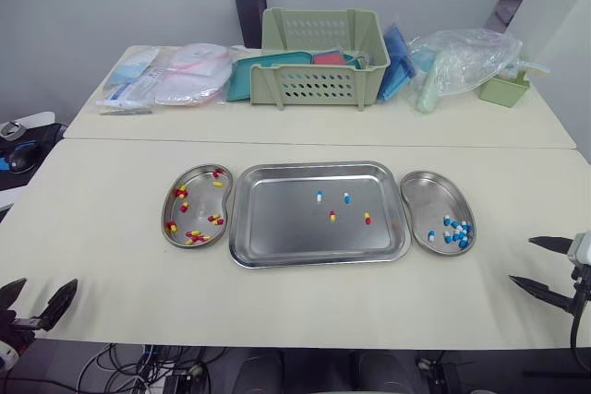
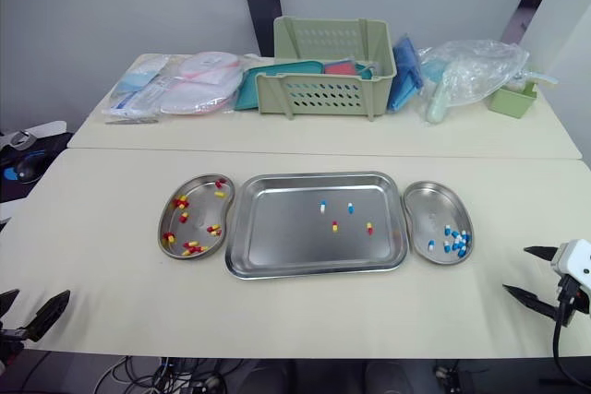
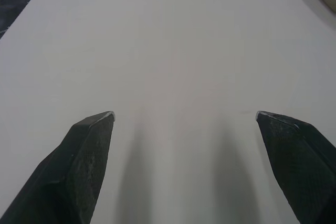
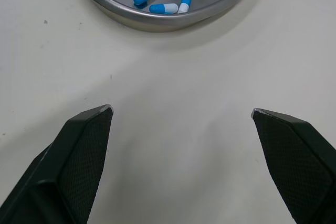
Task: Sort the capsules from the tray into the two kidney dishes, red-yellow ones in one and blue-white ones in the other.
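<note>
A steel tray [image 1: 277, 237] lies mid-table with two blue-white capsules [image 1: 319, 196] and two red-yellow capsules [image 1: 367, 219] in it. The left kidney dish [image 1: 175, 226] holds several red-yellow capsules. The right kidney dish [image 1: 427, 193] holds several blue-white capsules [image 4: 164, 8]. My left gripper [image 1: 37, 300] is open and empty at the table's front left corner. My right gripper [image 1: 542, 265] is open and empty near the front right edge, just short of the right dish.
A green basket [image 1: 323, 57], plastic-wrapped packets [image 1: 171, 76], a clear bag [image 1: 462, 62] and a small green tub [image 1: 504, 89] line the back table. A seam [image 1: 111, 139] joins the two tables. Cables [image 1: 129, 362] hang below the front edge.
</note>
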